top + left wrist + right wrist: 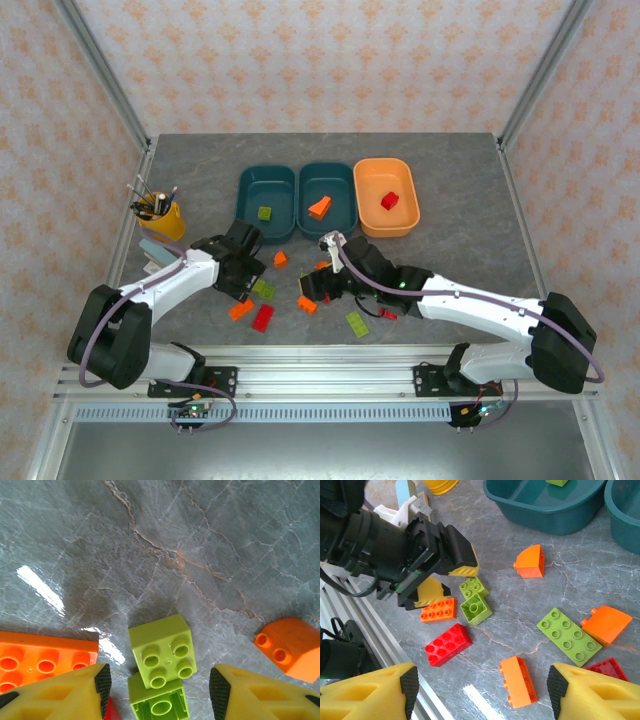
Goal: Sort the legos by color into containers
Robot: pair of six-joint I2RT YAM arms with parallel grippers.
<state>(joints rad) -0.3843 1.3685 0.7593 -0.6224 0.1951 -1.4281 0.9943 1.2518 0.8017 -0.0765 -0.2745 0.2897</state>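
Two yellow-green bricks (162, 657) lie touching on the table (225, 540), low in the middle of my left wrist view. My left jaws stand wide, one finger either side of them. I'd drop straight, close on the upper square brick's flat sides, and miss the orange oblong brick (45, 661) at lower left. It likely belongs in the left teal tray (262, 190), upper middle of the top view. My right jaws hang wide too.

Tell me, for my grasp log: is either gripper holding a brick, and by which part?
Nothing is held. The left gripper is open around the yellow-green bricks, not touching them; the right gripper is open.
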